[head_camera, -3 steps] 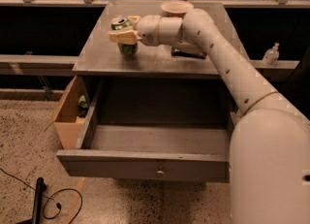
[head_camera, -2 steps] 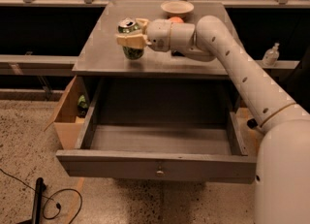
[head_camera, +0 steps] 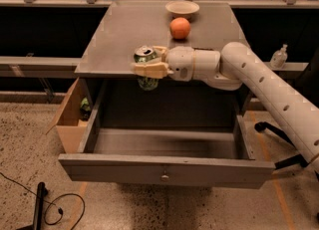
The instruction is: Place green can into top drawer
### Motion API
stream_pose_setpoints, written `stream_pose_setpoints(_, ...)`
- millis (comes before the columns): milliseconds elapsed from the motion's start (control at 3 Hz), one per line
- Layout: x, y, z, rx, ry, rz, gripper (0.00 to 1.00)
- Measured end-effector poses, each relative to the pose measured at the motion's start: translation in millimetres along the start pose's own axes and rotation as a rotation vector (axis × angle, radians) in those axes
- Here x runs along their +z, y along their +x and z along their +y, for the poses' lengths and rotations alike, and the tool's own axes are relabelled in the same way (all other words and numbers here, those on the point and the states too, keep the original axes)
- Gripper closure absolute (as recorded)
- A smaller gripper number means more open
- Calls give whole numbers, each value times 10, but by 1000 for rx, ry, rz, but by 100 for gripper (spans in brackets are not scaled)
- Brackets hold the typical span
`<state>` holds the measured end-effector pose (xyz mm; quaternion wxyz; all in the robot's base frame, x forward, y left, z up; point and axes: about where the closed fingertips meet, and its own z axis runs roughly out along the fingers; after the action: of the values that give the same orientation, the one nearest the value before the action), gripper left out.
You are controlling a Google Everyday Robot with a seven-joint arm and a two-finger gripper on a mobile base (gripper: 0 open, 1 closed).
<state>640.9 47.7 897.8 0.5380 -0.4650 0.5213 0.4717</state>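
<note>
Currently, item one: green can (head_camera: 148, 82), gripped upright in your end effector (head_camera: 147, 60), held just past the tabletop (head_camera: 124, 30) front edge, likely to clear it for lowering; top drawer (head_camera: 164, 167), open directly beneath to receive it; orange (head_camera: 180, 28) and bowl (head_camera: 182, 9), farther back, well apart.

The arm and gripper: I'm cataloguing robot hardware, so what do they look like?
The arm is white, built of rounded tubular segments with a row of small dark holes. The gripper, at the front edge of the tabletop, has pale tan fingers on a white wrist.
</note>
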Motion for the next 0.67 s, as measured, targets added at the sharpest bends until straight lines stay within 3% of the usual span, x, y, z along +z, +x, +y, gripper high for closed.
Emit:
stream_pose_setpoints(333, 5, -2, 4, 0, -1, 0, 100)
stream_pose_setpoints(667, 65, -9, 219, 6, 5, -14, 100)
